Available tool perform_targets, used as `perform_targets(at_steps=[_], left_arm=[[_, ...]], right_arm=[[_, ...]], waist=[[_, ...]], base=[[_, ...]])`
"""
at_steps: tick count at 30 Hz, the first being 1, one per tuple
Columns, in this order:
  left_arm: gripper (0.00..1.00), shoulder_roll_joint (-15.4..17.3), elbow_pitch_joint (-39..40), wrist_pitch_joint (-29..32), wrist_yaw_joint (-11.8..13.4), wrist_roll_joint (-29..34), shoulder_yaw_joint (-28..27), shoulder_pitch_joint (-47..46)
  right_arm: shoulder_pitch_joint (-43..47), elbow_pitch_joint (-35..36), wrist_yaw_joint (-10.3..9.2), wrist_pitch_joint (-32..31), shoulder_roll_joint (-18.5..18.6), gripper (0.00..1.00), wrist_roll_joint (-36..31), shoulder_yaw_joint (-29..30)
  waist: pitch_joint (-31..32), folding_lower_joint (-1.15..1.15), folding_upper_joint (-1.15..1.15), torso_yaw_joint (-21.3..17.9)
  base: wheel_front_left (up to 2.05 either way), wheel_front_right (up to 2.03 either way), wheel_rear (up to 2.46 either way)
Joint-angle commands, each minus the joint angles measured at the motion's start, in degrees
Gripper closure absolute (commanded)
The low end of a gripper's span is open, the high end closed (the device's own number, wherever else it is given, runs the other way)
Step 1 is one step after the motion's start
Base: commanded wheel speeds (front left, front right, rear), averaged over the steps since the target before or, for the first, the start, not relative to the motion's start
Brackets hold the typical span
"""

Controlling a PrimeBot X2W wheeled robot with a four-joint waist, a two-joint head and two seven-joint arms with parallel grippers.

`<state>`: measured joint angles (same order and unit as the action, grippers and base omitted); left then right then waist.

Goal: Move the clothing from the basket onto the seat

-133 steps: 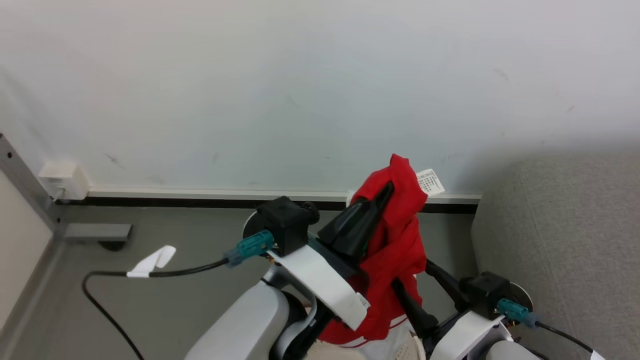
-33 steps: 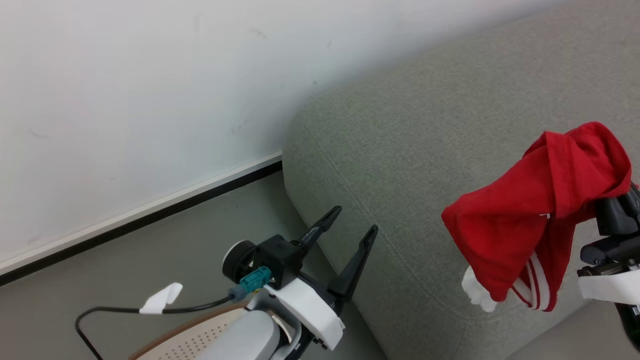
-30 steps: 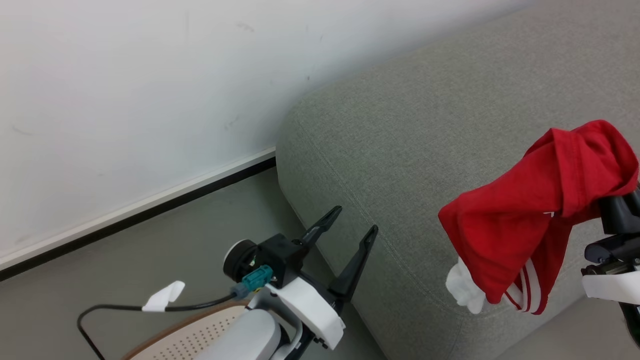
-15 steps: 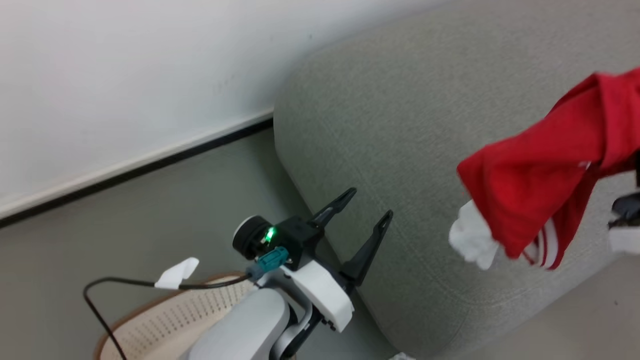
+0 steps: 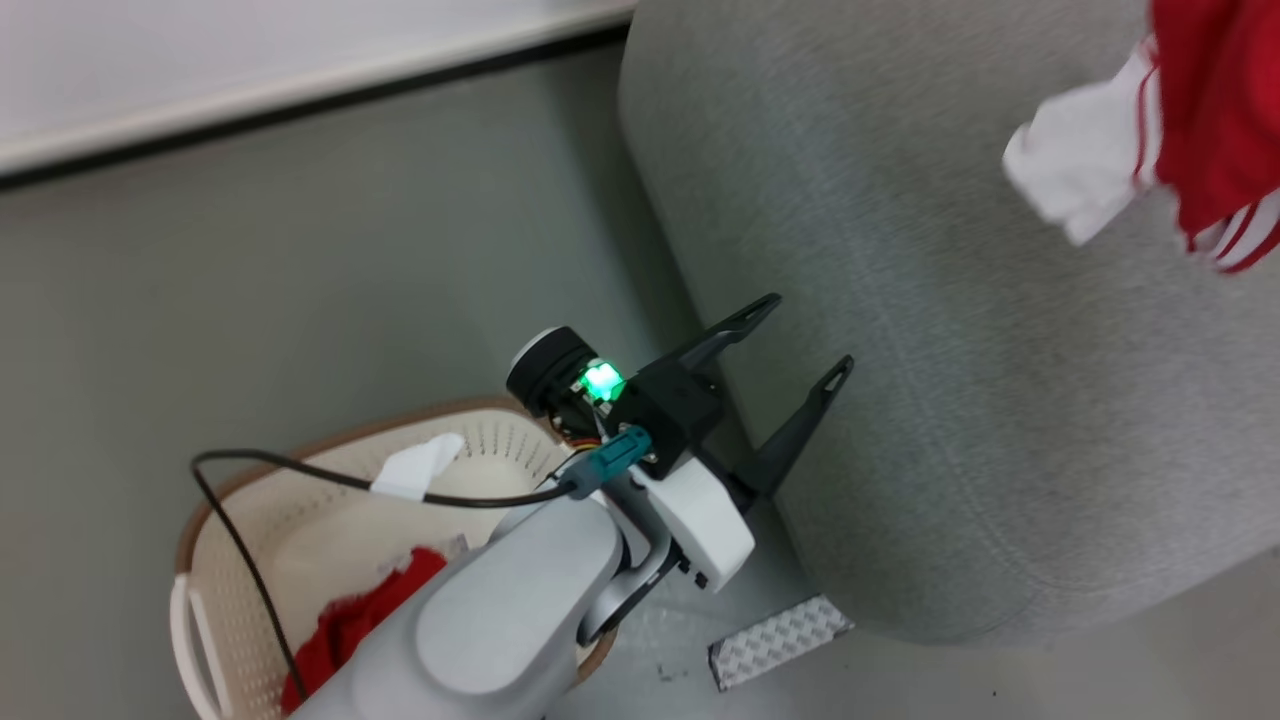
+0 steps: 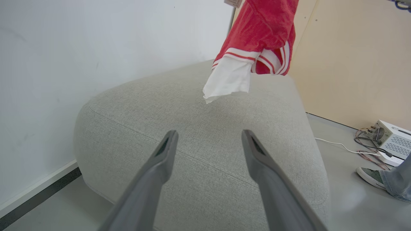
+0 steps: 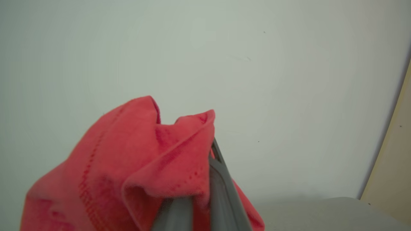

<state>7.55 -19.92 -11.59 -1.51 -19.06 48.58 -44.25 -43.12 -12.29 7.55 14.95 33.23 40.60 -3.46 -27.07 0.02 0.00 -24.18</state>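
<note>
The seat [image 5: 960,400], a broad grey upholstered block with rounded corners and a seam near its edge, stands on the grey floor [image 5: 300,250] beside a white wall [image 6: 80,48]. A pale wooden panel [image 6: 353,57] rises behind its far end. The basket [image 5: 240,520] sits on the floor just beside the seat's near corner, partly under the left forearm, and a red garment [image 5: 350,620] lies bunched in its bottom. The clothing [image 6: 263,29] in the robot's grip is red with white stripes and has a white flap [image 6: 228,80] at its lower end. It hangs in the air above the seat's top without touching it. The right gripper [image 7: 205,192] has its fingers closed together on a fold of this cloth, which drapes over them in the right wrist view. The left gripper [image 5: 810,330] hovers at the seat's near side with its fingers spread wide and nothing between them. A grey patterned strip [image 5: 780,640] lies on the floor at the seat's foot. Past the far end, a small white box [image 6: 393,141] with cables rests on the floor, near a person's shoe [image 6: 369,176].
</note>
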Motion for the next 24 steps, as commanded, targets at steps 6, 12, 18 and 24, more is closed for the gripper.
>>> perform_targets(at_steps=[6, 12, 18, 24], left_arm=[[0.0, -1.61, -2.63, -0.67, -0.77, 1.57, 1.19, -4.08], [0.0, -2.88, -4.59, -1.32, -0.49, 1.98, 1.91, -6.88], [0.0, -3.54, -6.38, -2.38, -0.15, 1.41, 2.09, -7.18], [0.0, -3.8, -7.59, -3.05, -0.08, 0.81, 2.02, -7.6]], right_arm=[[-6.09, -6.73, -0.12, 0.14, 3.44, 1.0, 2.02, 0.81], [-10.24, -16.18, -0.12, 0.15, 6.79, 1.0, 3.22, -5.78], [-13.32, -26.9, -0.12, -1.48, 7.97, 1.0, 5.73, -16.2], [-16.04, -34.34, -0.13, -5.53, 7.9, 1.0, 9.05, -26.01]], waist=[[-9.02, -0.02, 0.0, 4.84], [-13.55, -0.02, 0.0, 7.43], [-14.72, -0.02, 0.0, 8.68], [-13.99, -0.02, 0.0, 9.17]], base=[[0.0, 0.0, 0.0], [0.0, 0.0, 0.0], [0.0, 0.0, 0.0], [0.0, 0.0, 0.0]])
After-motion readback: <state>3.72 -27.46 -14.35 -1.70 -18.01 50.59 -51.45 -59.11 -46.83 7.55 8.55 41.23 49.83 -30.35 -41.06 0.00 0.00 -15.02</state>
